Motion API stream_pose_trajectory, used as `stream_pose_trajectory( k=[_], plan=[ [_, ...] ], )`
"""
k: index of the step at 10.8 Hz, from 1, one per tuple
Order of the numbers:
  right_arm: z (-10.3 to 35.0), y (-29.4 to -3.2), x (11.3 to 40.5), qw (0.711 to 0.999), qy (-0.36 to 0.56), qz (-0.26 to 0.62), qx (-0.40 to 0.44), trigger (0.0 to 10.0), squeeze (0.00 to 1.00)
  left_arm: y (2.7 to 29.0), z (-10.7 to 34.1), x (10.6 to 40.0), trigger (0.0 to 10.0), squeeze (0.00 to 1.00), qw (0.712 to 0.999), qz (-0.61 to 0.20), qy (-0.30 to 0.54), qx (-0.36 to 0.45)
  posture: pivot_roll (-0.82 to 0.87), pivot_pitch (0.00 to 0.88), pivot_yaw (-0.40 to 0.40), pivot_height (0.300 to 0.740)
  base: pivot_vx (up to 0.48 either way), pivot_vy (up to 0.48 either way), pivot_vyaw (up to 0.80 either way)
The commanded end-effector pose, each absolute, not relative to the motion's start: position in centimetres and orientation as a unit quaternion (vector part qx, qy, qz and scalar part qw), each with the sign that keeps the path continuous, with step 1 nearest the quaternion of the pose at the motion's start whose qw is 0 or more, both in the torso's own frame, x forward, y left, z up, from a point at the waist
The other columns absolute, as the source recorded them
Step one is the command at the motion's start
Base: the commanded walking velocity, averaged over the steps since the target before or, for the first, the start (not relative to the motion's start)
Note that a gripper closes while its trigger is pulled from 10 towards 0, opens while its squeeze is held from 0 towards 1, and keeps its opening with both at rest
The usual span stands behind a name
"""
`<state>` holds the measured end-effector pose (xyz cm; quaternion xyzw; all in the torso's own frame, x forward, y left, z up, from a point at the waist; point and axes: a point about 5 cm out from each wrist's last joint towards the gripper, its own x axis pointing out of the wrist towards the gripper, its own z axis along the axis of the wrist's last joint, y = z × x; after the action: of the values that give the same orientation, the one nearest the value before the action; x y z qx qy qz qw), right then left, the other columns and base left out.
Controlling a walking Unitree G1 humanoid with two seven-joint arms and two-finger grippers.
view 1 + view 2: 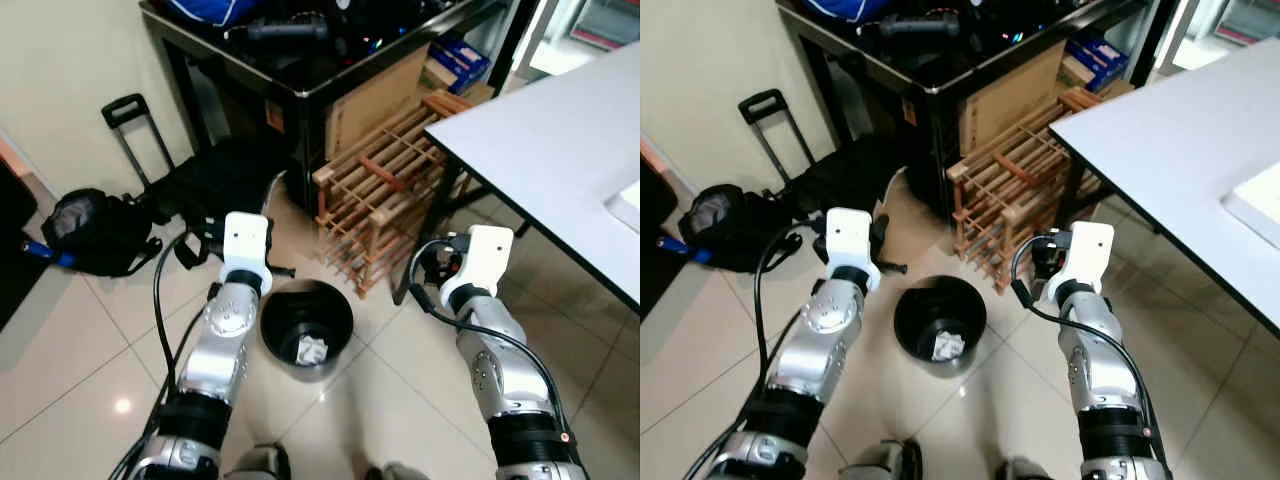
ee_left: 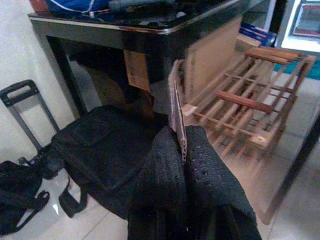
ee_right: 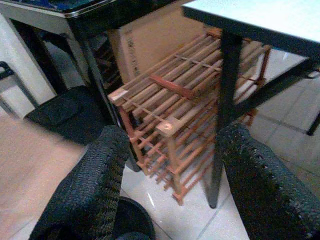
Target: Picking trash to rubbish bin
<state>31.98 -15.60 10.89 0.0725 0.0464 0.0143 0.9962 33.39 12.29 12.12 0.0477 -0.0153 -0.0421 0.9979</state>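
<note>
A round black rubbish bin (image 1: 345, 318) stands on the tiled floor between my two arms, with a crumpled white paper (image 1: 312, 350) inside it. My left gripper (image 2: 184, 159) is shut on a thin flat piece of cardboard (image 2: 177, 107), seen edge-on and sticking out past the fingertips. From the head the cardboard (image 1: 286, 215) hangs just behind the bin's far left rim. My right gripper (image 3: 170, 190) is open with nothing between its fingers. It hovers at the bin's right side (image 1: 432, 262), and the bin's rim (image 3: 131, 216) shows below it.
A wooden slatted rack (image 1: 385, 190) leans on the floor right behind the bin. A black table (image 1: 300, 60) with a cardboard box under it stands behind that. A white table (image 1: 560, 130) is at the right. Black bags (image 1: 95, 230) and a trolley handle (image 1: 130, 125) lie left.
</note>
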Motion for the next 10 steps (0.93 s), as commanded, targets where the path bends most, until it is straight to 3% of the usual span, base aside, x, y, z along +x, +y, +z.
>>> stream_pose_trajectory(
  k=[1, 10],
  plan=[
    [10.86, -14.67, 32.04, 0.996, 0.048, 0.028, 0.072, 10.0, 0.0, 13.09, 12.05, 33.32, 10.0, 0.0, 0.998, -0.033, -0.014, 0.052, -0.05, 0.156, 0.027, 0.74, 0.345, 0.0, 0.0],
    [10.69, -14.44, 31.94, 0.996, 0.051, 0.037, 0.068, 10.0, 0.0, 13.02, 11.79, 33.25, 10.0, 0.0, 0.998, -0.031, -0.007, 0.053, -0.04, 0.173, 0.021, 0.74, 0.342, 0.0, 0.0]
  ],
)
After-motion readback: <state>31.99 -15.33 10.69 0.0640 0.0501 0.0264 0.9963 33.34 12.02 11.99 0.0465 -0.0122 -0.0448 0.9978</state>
